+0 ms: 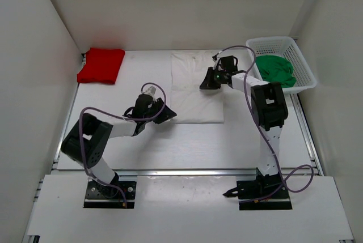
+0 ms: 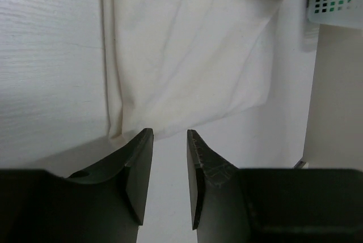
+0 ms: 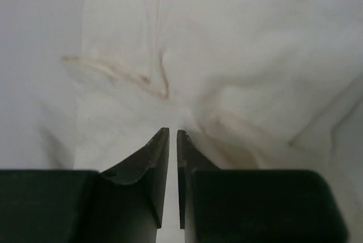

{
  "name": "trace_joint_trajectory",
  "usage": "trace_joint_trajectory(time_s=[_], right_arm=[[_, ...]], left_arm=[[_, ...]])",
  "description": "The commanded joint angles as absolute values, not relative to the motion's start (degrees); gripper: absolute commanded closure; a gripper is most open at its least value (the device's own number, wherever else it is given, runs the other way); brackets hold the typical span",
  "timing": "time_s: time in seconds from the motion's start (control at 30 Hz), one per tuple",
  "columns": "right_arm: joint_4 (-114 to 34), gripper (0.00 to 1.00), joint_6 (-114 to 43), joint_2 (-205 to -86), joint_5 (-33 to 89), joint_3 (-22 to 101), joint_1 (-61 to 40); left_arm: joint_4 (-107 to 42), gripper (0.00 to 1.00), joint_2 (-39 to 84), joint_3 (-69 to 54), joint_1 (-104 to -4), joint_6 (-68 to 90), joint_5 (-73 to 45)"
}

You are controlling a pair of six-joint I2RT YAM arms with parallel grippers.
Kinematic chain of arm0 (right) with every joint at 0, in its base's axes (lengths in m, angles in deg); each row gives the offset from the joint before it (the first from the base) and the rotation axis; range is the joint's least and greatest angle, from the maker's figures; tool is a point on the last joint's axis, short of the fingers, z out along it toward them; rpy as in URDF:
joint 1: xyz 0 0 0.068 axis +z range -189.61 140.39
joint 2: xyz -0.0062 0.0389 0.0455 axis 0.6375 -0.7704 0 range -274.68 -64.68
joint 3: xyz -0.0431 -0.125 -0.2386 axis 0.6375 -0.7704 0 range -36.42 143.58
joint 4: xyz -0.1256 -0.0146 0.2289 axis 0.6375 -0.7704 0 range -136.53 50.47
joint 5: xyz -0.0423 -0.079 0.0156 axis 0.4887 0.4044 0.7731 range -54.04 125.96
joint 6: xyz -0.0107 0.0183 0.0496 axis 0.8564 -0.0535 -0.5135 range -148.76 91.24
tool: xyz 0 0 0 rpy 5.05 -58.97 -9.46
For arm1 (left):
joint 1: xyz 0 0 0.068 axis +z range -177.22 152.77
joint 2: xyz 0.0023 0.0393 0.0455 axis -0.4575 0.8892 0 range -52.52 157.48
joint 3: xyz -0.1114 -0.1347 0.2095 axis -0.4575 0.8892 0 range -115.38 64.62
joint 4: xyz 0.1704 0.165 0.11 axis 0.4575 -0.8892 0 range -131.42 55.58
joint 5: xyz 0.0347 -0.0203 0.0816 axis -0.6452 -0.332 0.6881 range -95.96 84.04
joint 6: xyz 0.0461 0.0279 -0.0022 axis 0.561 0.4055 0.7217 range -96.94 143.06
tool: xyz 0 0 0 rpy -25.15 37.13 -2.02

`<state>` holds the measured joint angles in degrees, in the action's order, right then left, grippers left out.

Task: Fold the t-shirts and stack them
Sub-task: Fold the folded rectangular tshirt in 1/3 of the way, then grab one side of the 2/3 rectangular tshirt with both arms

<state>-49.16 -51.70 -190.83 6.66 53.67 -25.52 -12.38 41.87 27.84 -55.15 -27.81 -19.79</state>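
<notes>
Lower left of centre, the left claw (image 1: 164, 113) is spread and empty at the white t-shirt's (image 1: 195, 93) near corner on the tabletop (image 1: 170, 146). Above, the right claw (image 1: 207, 81), slightly open, hangs over that shirt. The red t-shirt (image 1: 102, 64) lies upper left, and the green t-shirt (image 1: 276, 70) is in the basket (image 1: 303, 64) upper right.

Top view looks down; both close wrist views share white t-shirt (image 1: 193, 98)
</notes>
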Motion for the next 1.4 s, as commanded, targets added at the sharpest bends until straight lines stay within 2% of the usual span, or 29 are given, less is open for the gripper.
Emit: trace_joint_trajectory(time_s=[0.0,0.13,0.33,0.47,0.57,0.77,0.9,1.07,1.23,1.3,1.37], right_arm=[[-43.95,0.88,-53.44,-177.04,6.43,46.24,-26.51],[-36.91,0.73,-57.05,-162.81,9.05,28.23,-27.83],[-34.6,0.69,-59.17,-147.24,14.85,5.63,-31.25],[-34.35,0.64,-58.73,-142.03,15.48,-3.17,-33.72],[-32.95,0.61,-58.38,-142.81,14.17,-5.03,-33.72],[-29.44,0.61,-60.04,-149.48,11.44,-4.95,-32.05],[-26.44,0.64,-60.84,-151.86,10.3,-4.95,-31.88],[-24.95,0.75,-61.02,-153.62,11.88,-3.9,-31.44],[-24.85,0.98,-60.93,-154.78,10.12,-3.1,-30.74],[-25.82,1.0,-60.93,-152.94,11.25,-4.59,-29.77],[-27.48,1.0,-61.19,-148.81,11.79,-6.0,-28.72]], left_arm=[[-15.16,0.58,33.89,29.54,-55.17,-26.07,-16.69],[-19.82,0.56,33.78,30.6,-54.56,-22.39,-14.05],[-22.12,0.48,38.18,30.16,-54.38,-20.1,-14.4],[-19.4,0.4,40.64,30.43,-54.3,-20.71,-15.02],[-18.69,0.38,42.75,30.08,-54.3,-21.24,-16.16],[-19.04,0.53,43.98,29.2,-55.0,-21.32,-15.55],[-19.57,0.55,45.21,28.15,-55.79,-20.71,-15.19],[-19.13,0.67,46.18,27.88,-56.32,-21.33,-15.55],[-20.52,0.88,45.66,27.35,-56.76,-21.33,-15.46],[-21.68,0.99,44.43,27.7,-57.37,-20.71,-15.2],[-22.29,1.0,41.19,29.71,-57.63,-20.97,-15.02]])
